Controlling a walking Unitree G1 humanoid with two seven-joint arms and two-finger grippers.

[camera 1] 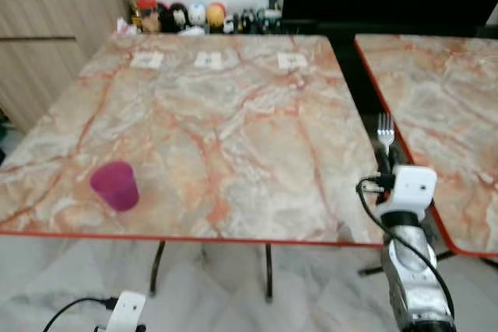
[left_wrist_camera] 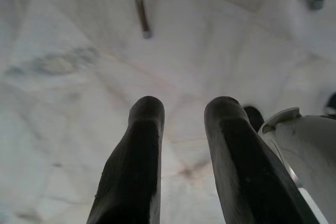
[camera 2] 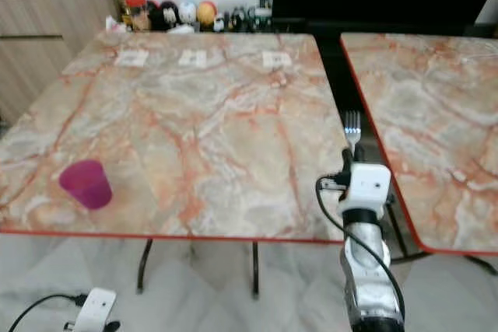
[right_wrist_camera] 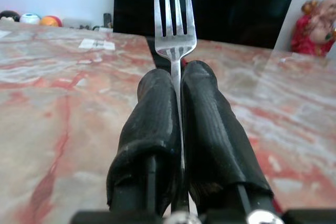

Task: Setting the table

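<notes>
Marbled orange-veined worktop [camera 1: 233,130], red-edged, with a second like worktop [camera 1: 443,114] beside it across a dark gap. Right pincer [right_wrist_camera: 177,85]: raised at the near right corner of the first worktop, fingers clamped on a silver fork [right_wrist_camera: 174,19] (tines forward, projecting past the fingertips); magenta cup [camera 1: 115,185] stands well to its left near the front edge. Left pincer [left_wrist_camera: 184,114]: hanging low over the pale floor [left_wrist_camera: 63,77], fingers parted and holding nothing.
</notes>
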